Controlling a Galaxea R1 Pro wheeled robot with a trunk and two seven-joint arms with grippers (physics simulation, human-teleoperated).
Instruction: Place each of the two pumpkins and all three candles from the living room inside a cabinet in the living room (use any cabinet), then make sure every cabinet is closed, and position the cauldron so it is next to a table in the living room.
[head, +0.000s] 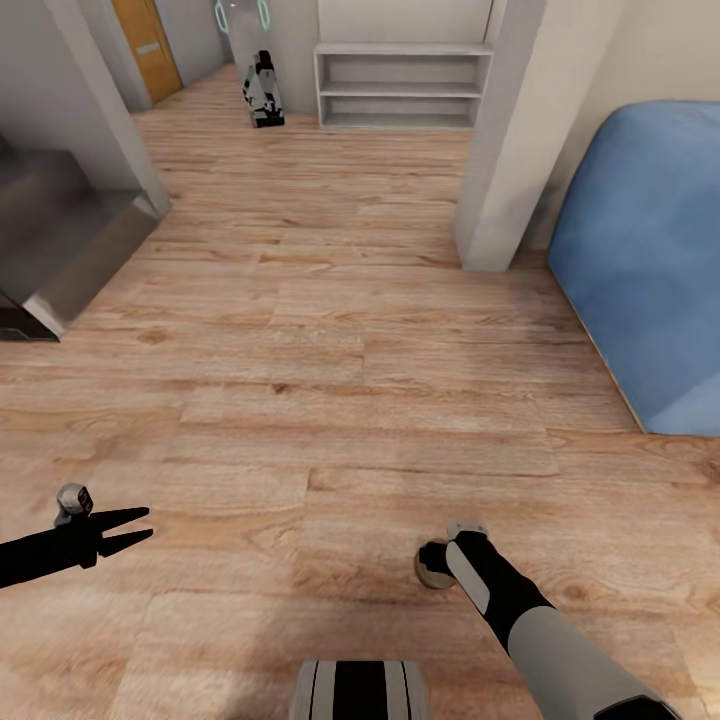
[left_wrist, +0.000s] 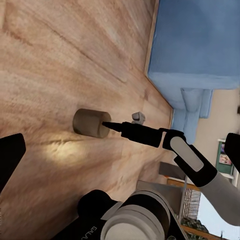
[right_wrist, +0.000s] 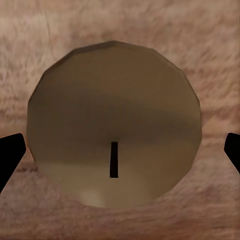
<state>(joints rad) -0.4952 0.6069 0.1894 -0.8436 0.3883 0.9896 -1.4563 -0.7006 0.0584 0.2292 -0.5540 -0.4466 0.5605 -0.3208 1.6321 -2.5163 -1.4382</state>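
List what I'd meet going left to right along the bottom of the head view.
Left claw, open over the wood floor → the robot's own trunk at the lower edge → candle on the floor → right claw reaching down at it, arm trailing right.

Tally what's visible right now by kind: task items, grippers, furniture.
Candles: 1, candle standing on the floor under the right gripper
Pumpkins: 0
Grippers: 2, the right one plus the left gripper
Furniture: 2, blue sofa and grey shelf unit
Total: 5
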